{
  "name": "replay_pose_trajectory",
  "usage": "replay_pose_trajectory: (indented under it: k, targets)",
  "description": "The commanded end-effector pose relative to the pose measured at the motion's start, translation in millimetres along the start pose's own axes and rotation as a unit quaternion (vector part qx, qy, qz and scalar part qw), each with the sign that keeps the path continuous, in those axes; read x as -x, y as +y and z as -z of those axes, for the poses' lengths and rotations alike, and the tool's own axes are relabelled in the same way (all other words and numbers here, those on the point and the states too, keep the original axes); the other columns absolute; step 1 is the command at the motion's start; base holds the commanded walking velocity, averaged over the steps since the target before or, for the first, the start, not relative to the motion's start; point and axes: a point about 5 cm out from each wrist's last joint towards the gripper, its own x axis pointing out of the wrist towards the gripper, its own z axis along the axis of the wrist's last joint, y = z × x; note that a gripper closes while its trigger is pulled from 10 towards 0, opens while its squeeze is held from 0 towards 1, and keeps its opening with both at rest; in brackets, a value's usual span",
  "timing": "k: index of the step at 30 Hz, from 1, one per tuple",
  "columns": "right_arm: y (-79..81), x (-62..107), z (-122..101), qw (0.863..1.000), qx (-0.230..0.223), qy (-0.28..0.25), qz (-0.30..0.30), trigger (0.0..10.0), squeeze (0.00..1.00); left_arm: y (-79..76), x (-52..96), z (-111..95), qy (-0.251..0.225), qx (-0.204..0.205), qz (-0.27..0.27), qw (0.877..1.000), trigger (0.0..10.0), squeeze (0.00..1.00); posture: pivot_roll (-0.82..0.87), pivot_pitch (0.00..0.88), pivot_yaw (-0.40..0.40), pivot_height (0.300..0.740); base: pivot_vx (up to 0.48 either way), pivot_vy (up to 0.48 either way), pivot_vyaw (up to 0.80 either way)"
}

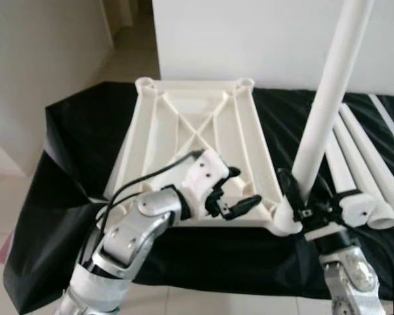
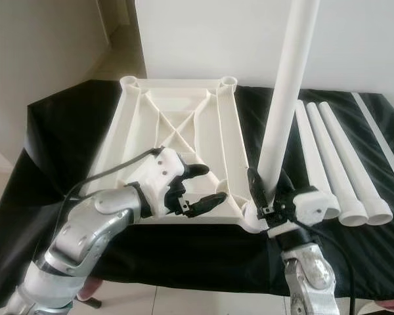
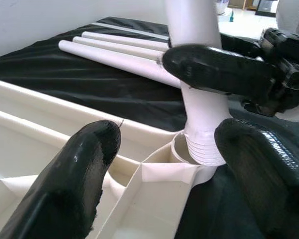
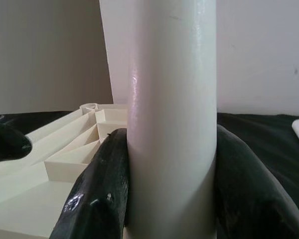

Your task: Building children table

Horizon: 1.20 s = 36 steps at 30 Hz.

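One leg (image 1: 328,98) in R end effector (image 1: 301,197).

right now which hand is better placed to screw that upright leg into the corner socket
Right. The right hand is clamped around the upright leg just above the corner socket; the left hand hangs open over the tabletop, holding nothing.

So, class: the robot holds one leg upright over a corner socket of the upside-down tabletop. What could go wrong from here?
1. The leg leans and its threads sit off-centre over the socket, not yet in it, so it may cross-thread.
2. The right tool grips low on a tall leg, so the top could swing over.
3. The left tool hangs open above the tabletop, which could shift.
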Motion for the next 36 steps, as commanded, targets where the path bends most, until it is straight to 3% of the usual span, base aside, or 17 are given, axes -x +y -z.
replay_pose_trajectory:
  k: [1,6,9,11,12,13,14,17,24,29,36]
  targets:
    - [-6.1,-1.7,-5,1.000,0.002,0.001,0.015,10.0,0.00,2.3,0.5,0,0.001,-0.005,0.000,1.000,10.0,0.00,-0.06,0.060,0.029,0.740,0.000,0.000,0.00]
    - [-7.5,-9.7,-20,1.000,0.009,-0.020,0.005,10.0,0.00,5.6,-1.1,-1,-0.002,-0.006,-0.009,1.000,10.0,0.00,-0.06,0.061,0.027,0.740,0.000,0.000,0.00]
    - [-9.9,-16.6,-26,1.000,0.011,-0.019,-0.006,10.0,0.00,18.7,-8.7,3,0.023,-0.015,-0.047,0.999,10.0,0.00,-0.06,0.059,0.024,0.740,0.000,0.000,0.00]
    - [-12.3,-20.4,-26,0.999,0.023,-0.006,-0.021,10.0,0.00,35.2,-16.4,6,0.052,-0.021,-0.097,0.994,10.0,0.00,-0.06,0.057,0.019,0.740,0.000,0.000,0.00]
    - [-12.3,-20.4,-26,0.999,0.023,-0.006,-0.021,10.0,0.00,35.2,-16.4,6,0.052,-0.021,-0.097,0.994,10.0,0.00,-0.06,0.057,0.019,0.740,0.000,0.000,0.00]
    - [-12.2,-23.7,-26,0.999,0.025,0.006,-0.042,10.0,0.00,49.2,-21.7,4,0.058,-0.010,-0.135,0.989,10.0,0.00,-0.06,0.053,0.018,0.740,0.000,0.000,0.00]
    - [-12.2,-23.7,-26,0.999,0.025,0.006,-0.042,10.0,0.00,49.2,-21.7,4,0.058,-0.010,-0.135,0.989,10.0,0.00,-0.06,0.053,0.018,0.740,0.000,0.000,0.00]
    - [-7.9,-27.9,-26,0.996,0.020,0.025,-0.079,10.0,0.00,64.6,-27.1,-5,0.046,0.009,-0.171,0.984,10.0,0.00,-0.07,0.049,0.015,0.740,0.000,0.000,0.00]
    - [-1.7,-32.6,-22,0.993,0.003,0.043,-0.108,10.0,0.00,81.8,-35.5,-25,0.034,0.011,-0.191,0.981,10.0,0.00,-0.06,0.042,0.008,0.740,0.000,0.000,0.00]
    - [2.9,-34.3,-18,0.990,-0.003,0.058,-0.128,10.0,0.00,89.0,-40.6,-38,0.026,0.023,-0.204,0.978,10.0,0.00,-0.06,0.041,0.004,0.740,0.000,0.000,0.00]
    - [6.7,-36.2,-13,0.986,-0.006,0.076,-0.146,10.0,0.00,86.2,-48.4,-55,0.000,0.032,-0.191,0.981,10.0,0.00,-0.05,0.040,0.000,0.740,0.000,0.000,0.00]
